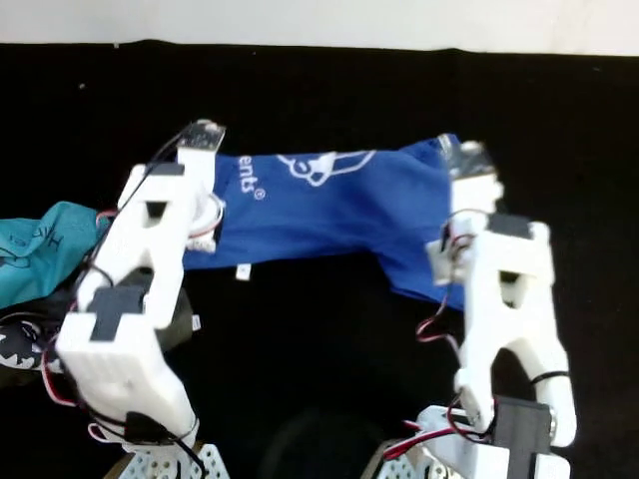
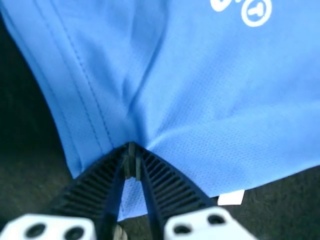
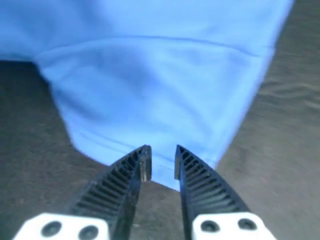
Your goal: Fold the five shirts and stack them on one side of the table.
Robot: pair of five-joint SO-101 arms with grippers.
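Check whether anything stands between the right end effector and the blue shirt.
Nothing visible does. The right end effector is open, its tips right over the hem of the blue shirt, which lies on the black table.

Shirts, at least three: one blue shirt [image 1: 339,205], one teal shirt [image 1: 40,249], one dark grey shirt. Pincers, two: left pincer [image 2: 131,151], right pincer [image 3: 161,154]. One black counter [image 1: 300,339].

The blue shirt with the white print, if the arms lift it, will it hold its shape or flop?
Probably floppy: the thin blue shirt with white print puckers into creases where the left gripper pinches it. It would likely sag from that one pinch, since the right gripper stands open over its hem.
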